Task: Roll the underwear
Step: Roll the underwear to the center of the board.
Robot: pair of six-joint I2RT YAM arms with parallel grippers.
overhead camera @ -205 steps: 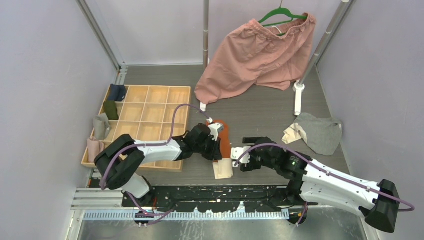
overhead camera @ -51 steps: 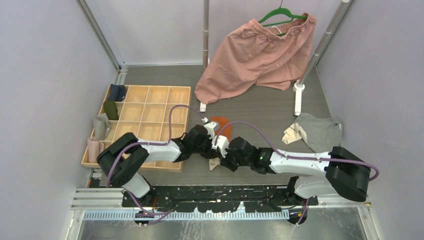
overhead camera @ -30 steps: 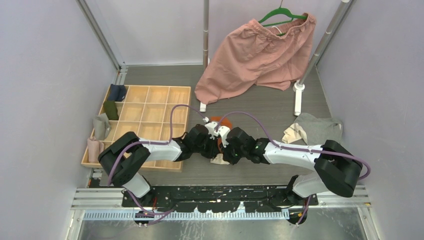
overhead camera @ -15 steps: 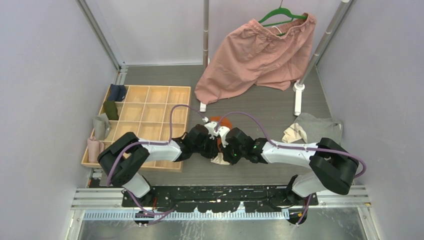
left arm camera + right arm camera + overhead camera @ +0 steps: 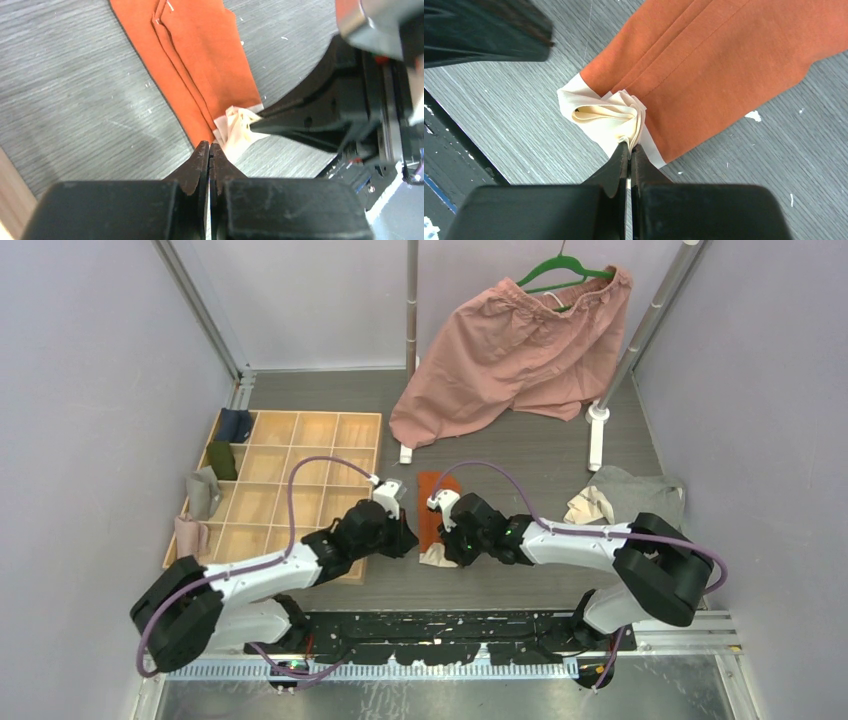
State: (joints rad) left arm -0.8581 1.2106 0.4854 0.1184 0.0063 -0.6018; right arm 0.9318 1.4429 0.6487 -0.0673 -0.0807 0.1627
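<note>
The rust-orange underwear lies on the dark table as a long folded strip, and its cream-white trim end is bunched into a small curl. My right gripper is shut on that curl, pinching its folded edge; from above it sits at the strip's near end. My left gripper is shut with nothing between its fingers, its tips just beside the strip's near left corner. The grey underwear lies crumpled at the right, apart from both grippers.
A wooden compartment tray stands left of the arms, with rolled cloths in its left cells. Big pink shorts hang from a green hanger at the back. A white pole foot stands near the grey garment.
My left arm has swung back to the left, away from the orange strip, and its gripper has closed empty. The right gripper has closed on the cream end.
</note>
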